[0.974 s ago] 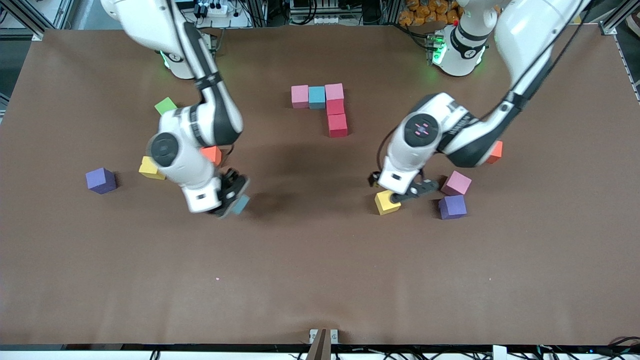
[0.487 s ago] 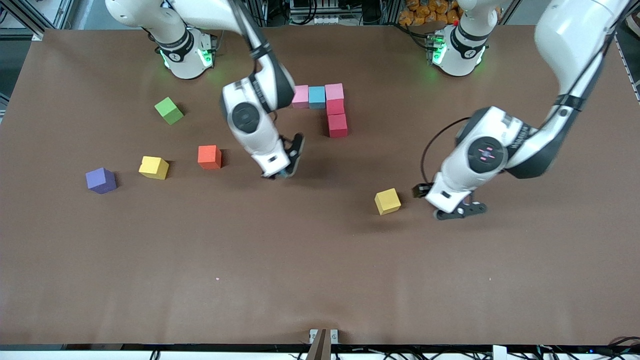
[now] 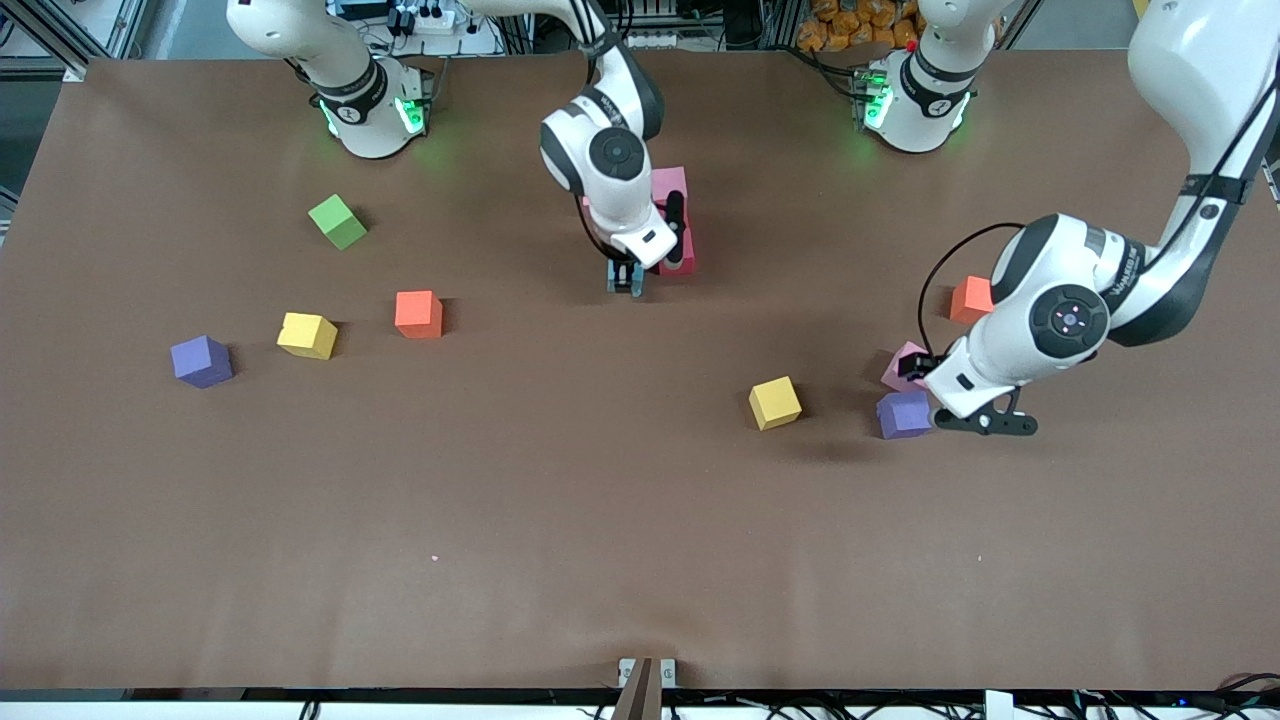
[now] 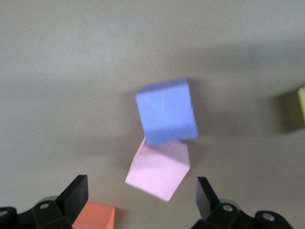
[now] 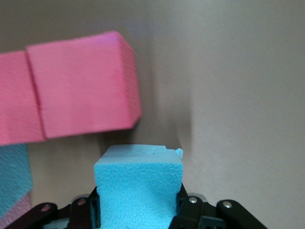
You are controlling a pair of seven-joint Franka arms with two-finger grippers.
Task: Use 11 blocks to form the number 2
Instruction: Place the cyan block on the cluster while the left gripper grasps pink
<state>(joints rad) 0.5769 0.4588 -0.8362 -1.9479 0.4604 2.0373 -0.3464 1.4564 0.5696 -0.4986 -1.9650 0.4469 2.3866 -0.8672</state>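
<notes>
While my right claw (image 3: 624, 281) grips a blue cube (image 5: 138, 188) beside the started number 2 (image 3: 676, 250), my left claw (image 3: 985, 422) hangs wide open and empty over the pink cube (image 4: 158, 169), most cubes unplaced.

2 glossy white arms, black joint bands, green-lit bases, thin black cables, black pincer (image 3: 985, 420) fingers

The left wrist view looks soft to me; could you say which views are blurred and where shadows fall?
Left wrist view: the purple cube, pink cube and open left gripper are slightly smeared, with soft shadows on the table. Right wrist view: the blue cube in the right gripper is sharp; the red cube is softer. Front view: sharp, with a green glow at both bases.
</notes>
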